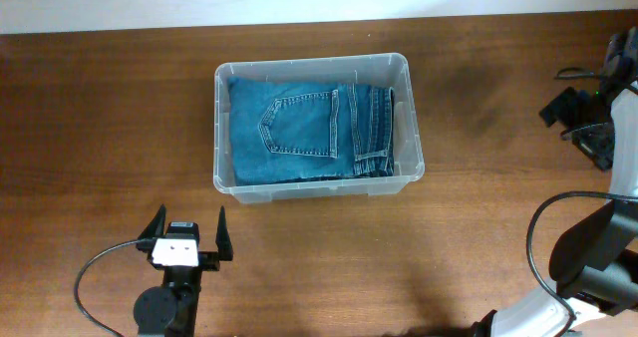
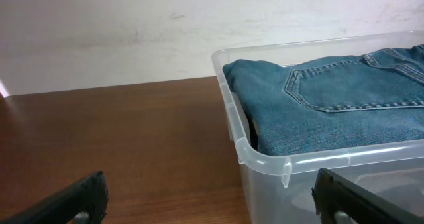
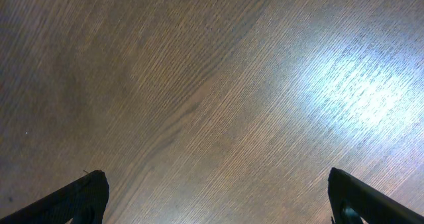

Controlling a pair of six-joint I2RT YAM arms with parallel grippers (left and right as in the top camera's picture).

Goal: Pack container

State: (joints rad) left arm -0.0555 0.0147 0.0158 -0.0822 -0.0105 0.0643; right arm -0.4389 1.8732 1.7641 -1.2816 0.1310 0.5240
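Note:
The clear plastic container (image 1: 416,138) stands on the wooden table, a little behind the middle. Folded blue jeans (image 1: 309,123) lie flat inside it, back pocket up. In the left wrist view the container's near left corner (image 2: 265,159) and the jeans (image 2: 331,105) show at the right. My left gripper (image 1: 188,224) is open and empty, in front of the container's front left corner and apart from it; its fingertips (image 2: 212,197) frame bare table. My right gripper (image 1: 583,128) is at the far right edge, open and empty, and its wrist view (image 3: 215,197) shows only wood.
A white wall (image 2: 132,32) runs behind the table's far edge. Black cables (image 1: 543,247) loop by the right arm at the lower right, and another cable (image 1: 95,277) curls beside the left arm.

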